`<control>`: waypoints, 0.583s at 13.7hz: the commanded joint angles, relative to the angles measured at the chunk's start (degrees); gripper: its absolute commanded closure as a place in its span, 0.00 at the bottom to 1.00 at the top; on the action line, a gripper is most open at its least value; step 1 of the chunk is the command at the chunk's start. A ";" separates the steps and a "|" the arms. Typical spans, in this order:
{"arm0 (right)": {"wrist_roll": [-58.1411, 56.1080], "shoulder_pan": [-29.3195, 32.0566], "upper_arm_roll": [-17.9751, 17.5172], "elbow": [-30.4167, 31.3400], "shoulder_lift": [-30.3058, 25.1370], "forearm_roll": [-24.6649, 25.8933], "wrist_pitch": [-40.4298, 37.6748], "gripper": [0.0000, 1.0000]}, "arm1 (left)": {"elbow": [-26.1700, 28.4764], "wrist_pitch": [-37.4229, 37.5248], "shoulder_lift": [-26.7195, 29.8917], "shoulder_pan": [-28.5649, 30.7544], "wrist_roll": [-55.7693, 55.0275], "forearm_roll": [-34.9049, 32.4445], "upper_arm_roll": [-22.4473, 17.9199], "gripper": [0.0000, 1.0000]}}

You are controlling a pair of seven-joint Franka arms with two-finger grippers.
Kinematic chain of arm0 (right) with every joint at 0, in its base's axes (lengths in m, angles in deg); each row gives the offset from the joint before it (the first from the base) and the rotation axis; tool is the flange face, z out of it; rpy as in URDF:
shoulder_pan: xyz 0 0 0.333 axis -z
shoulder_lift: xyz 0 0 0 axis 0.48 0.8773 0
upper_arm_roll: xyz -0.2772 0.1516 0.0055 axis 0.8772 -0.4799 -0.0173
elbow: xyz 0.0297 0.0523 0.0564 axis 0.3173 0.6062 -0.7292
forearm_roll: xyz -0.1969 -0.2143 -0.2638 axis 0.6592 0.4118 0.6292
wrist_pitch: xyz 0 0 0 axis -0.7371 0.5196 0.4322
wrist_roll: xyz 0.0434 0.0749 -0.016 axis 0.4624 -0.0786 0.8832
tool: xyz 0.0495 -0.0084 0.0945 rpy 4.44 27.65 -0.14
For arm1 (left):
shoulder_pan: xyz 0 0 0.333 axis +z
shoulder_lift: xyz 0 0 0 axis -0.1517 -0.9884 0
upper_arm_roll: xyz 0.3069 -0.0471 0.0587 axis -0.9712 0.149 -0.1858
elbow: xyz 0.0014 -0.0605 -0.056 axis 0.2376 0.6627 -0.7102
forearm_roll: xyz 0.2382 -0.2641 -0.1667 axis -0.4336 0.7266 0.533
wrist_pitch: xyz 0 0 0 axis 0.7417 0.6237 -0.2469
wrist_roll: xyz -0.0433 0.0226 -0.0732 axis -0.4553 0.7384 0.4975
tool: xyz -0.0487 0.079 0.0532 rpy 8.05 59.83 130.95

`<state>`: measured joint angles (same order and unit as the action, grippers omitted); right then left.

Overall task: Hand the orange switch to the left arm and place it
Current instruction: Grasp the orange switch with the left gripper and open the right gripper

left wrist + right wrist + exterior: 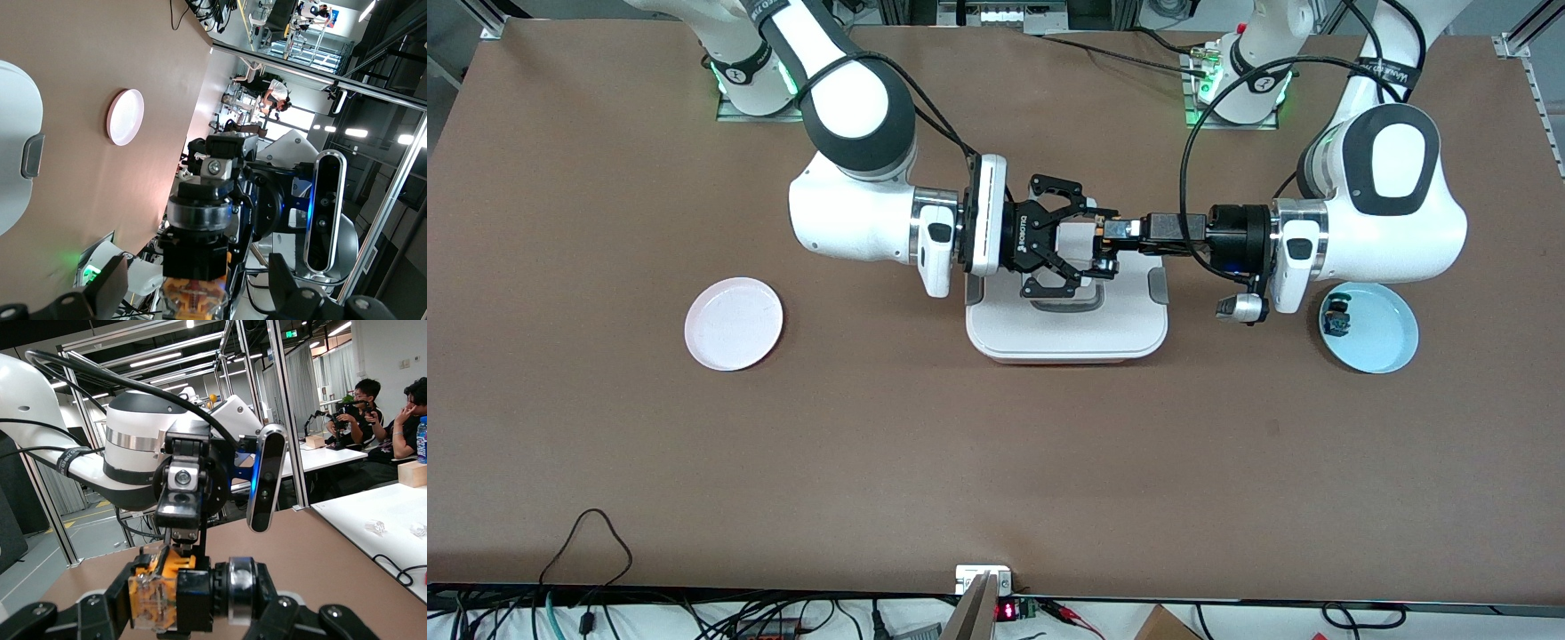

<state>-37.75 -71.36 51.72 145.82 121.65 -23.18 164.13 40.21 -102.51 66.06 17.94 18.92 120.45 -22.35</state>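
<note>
The orange switch [1104, 233] hangs in the air over the white box [1067, 333], which has grey side clips and a lid handle. My right gripper [1104, 242] reaches in from the right arm's end and is shut on the switch end to end. In the right wrist view the switch [173, 593] shows its clear orange end against one finger and its silver ring against the other. My left gripper [1116, 229] meets it from the left arm's end. In the left wrist view the left gripper [197, 288] stands open around the switch [197, 263], with a gap at each finger.
A pink plate [734, 323] lies toward the right arm's end. A light blue plate [1383, 338] toward the left arm's end holds a small blue-and-green switch [1336, 317]. Cables trail along the table edge nearest the camera.
</note>
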 commanded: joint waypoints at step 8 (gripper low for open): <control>0.05 -1.26 2.23 -1.93 1.11 -1.34 0.13 1.00 | 0.22 0.13 -0.39 0.53 5.79 1.74 0.06 1.00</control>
<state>-37.77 -71.68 52.54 145.75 121.76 -23.37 164.14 40.31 -102.45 65.87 18.04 22.48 120.98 -22.39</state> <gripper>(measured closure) 0.278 0.595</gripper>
